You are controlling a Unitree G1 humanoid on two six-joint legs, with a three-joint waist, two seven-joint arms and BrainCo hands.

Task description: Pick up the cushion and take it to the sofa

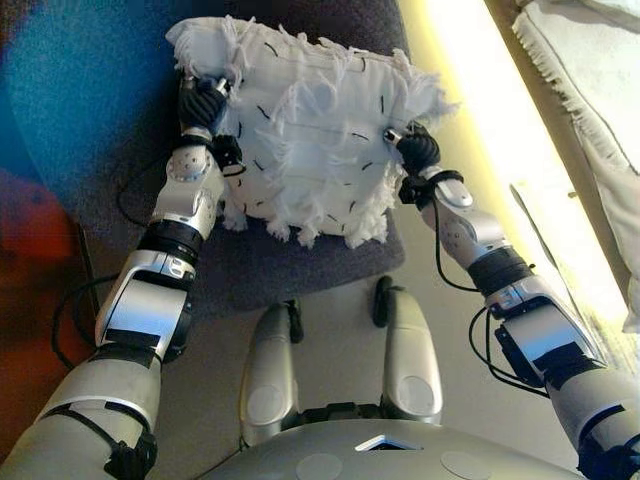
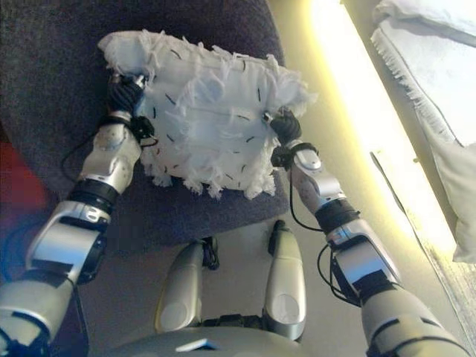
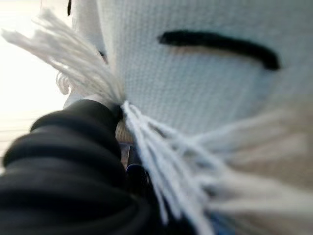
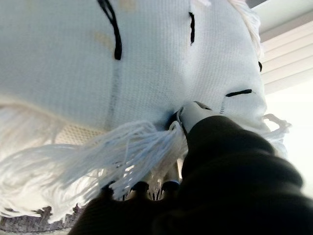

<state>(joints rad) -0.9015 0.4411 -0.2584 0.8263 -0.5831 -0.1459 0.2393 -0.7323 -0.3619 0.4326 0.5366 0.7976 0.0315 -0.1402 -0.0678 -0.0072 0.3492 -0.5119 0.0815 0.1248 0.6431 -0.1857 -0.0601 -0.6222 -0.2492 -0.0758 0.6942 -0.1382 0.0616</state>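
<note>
A white knitted cushion (image 1: 310,130) with short black stitches and a shaggy fringe is held between my two hands over a dark grey padded seat (image 1: 300,265). My left hand (image 1: 203,100) presses against its left edge, near the far corner. My right hand (image 1: 418,150) is set against its right edge. From the left wrist, the knit of the cushion (image 3: 205,88) fills the view right behind the dark cover of the hand (image 3: 63,161). In the right wrist view the cushion (image 4: 98,58) and its fringe cover the front of that hand (image 4: 230,161).
A pale sofa with a white fringed throw (image 1: 590,90) runs along the right side. Between it and the grey seat lies a bright strip of floor (image 1: 490,100). A red surface (image 1: 60,150) lies to the left.
</note>
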